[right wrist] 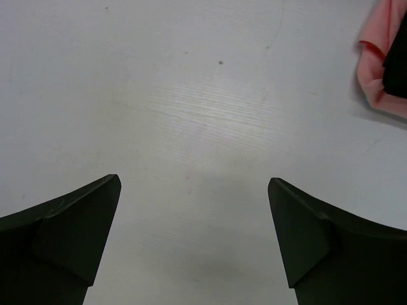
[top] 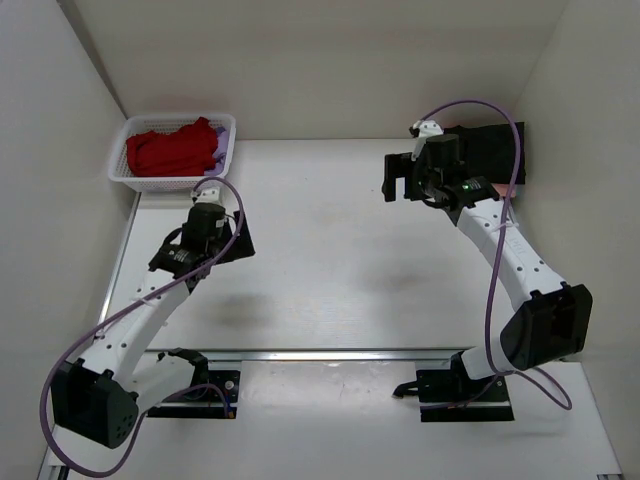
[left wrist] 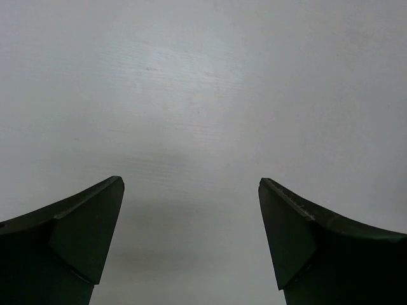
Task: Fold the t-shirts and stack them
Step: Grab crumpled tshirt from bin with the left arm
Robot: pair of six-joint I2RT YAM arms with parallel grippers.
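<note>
A bright red t-shirt (top: 170, 150) lies crumpled in the white mesh basket (top: 118, 172) at the back left, with a pale lavender t-shirt (top: 222, 145) beside it. A folded black t-shirt (top: 495, 148) lies at the back right on a salmon pink t-shirt (top: 506, 188). The pink t-shirt (right wrist: 376, 60) and a black edge (right wrist: 398, 63) also show at the right wrist view's right border. My left gripper (top: 207, 250) (left wrist: 191, 181) is open and empty over bare table, just in front of the basket. My right gripper (top: 405, 185) (right wrist: 194, 178) is open and empty, left of the stack.
White walls close in the table (top: 330, 250) on the left, back and right. A metal rail (top: 350, 354) runs along the near edge by the arm bases. Purple cables loop off both arms.
</note>
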